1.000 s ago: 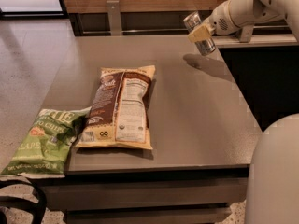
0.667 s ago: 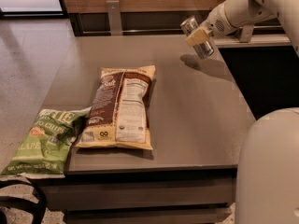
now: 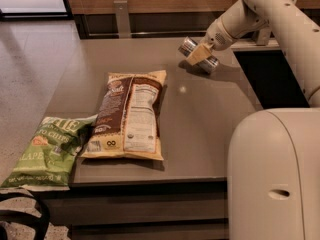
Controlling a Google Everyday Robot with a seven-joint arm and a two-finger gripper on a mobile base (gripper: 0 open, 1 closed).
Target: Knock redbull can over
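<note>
The redbull can point(image 3: 188, 46), slim and silver-grey, lies strongly tilted at the far right of the grey table point(image 3: 210, 119), its shiny top pointing up-left and its lower end at or just above the tabletop. My gripper point(image 3: 199, 55) comes in from the upper right on the white arm point(image 3: 240, 19). It is shut on the can, with a tan finger point(image 3: 197, 54) lying across the can's middle. A dark shadow lies just under the can.
A brown and cream chip bag point(image 3: 129, 115) lies flat mid-table. A green chip bag point(image 3: 49, 151) hangs over the front left corner. My white upper arm fills the lower right. A wooden wall and a metal post point(image 3: 121, 18) stand behind the table.
My gripper has moved down and to the left with the can, from above the table to its surface. The can is tilted further. The chip bags have not moved.
</note>
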